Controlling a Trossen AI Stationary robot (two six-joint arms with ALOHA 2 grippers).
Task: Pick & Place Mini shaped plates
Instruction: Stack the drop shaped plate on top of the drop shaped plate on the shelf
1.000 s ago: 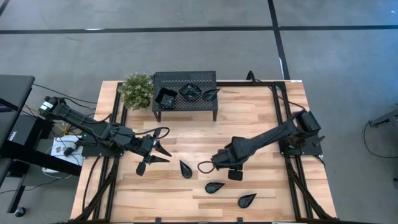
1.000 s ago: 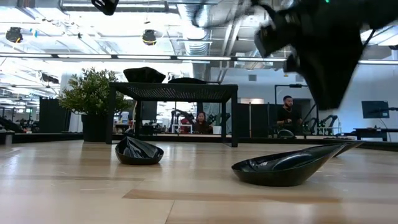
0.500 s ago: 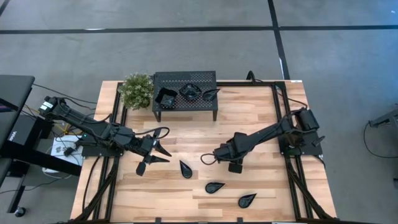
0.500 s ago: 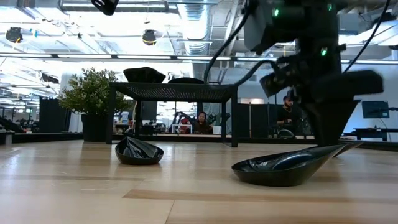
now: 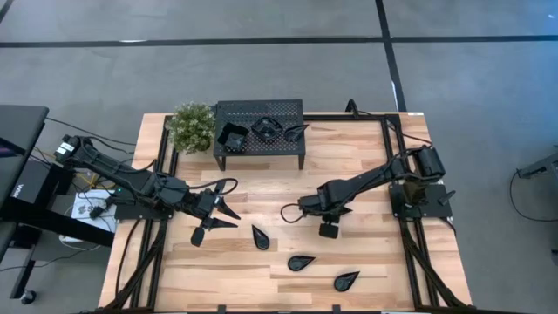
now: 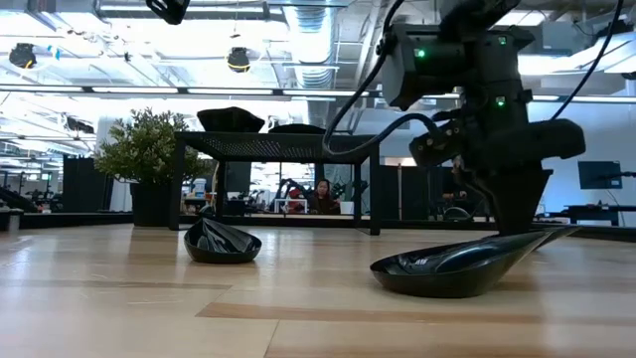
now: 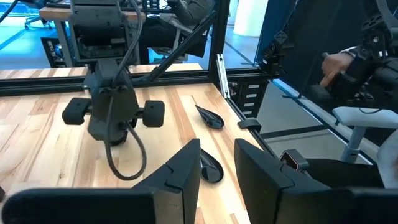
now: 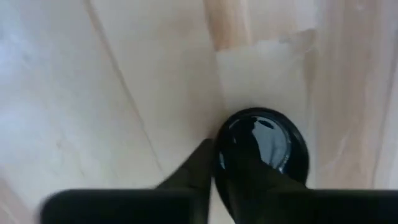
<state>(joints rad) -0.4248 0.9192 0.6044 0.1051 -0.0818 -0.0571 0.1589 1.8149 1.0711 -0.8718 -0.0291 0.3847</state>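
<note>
Gripping a teardrop plate [image 8: 264, 146] by its rim in the right gripper [image 8: 225, 167], fingers closed on it, facing down just above the wood. Being teardrop-shaped, having a long axis. Hovering right of centre in the high view, the plate itself hiding under the right gripper [image 5: 318, 208] there.

Lying below that on the table [image 5: 366, 148]: the left teardrop plate [image 5: 260, 236], pointing its tip to the upper left, long axis slanting down to the right; the middle teardrop plate [image 5: 302, 262], pointing right, lying almost level across the frame; the right teardrop plate [image 5: 346, 281], pointing to the upper right.

Resting on the stand [image 5: 248, 109] at upper centre: a square plate [image 5: 232, 137], a scalloped plate [image 5: 264, 129] and a leaf plate [image 5: 296, 131], tip pointing right.

Waiting at centre left with the left gripper [image 5: 228, 214], fingers spread apart and holding nothing.
</note>
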